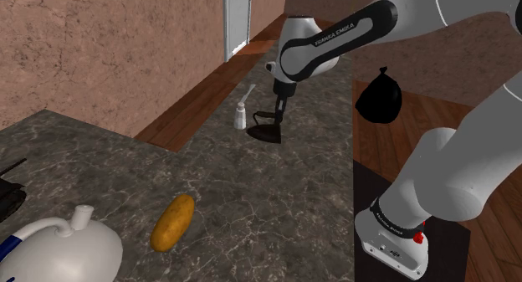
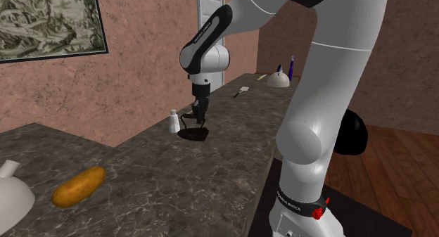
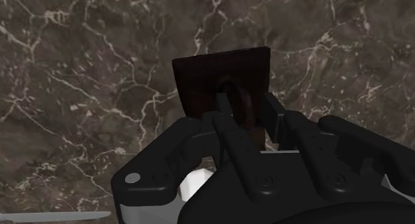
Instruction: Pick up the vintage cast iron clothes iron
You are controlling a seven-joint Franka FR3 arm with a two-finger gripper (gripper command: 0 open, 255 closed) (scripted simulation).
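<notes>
Black two-finger gripper (image 1: 277, 113) clenches the handle of the dark wedge-shaped clothes iron (image 1: 266, 132), which rests on the dark veined marble counter (image 1: 251, 197). A white rounded jug (image 1: 63, 251) and an oblong yellow-brown potato (image 1: 173, 222) lie nearer the shoulder camera. A small white bottle (image 1: 239, 115) stands just beside the iron.

Iron (image 1: 266, 131) on counter (image 1: 100, 155), small bottle (image 1: 240, 115) just beside it, potato (image 1: 172, 223) well apart

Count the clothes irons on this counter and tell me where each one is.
1. The dark iron sits on the marbled counter, right under the gripper, next to a small white bottle. Others may be hidden behind the arm.
</notes>
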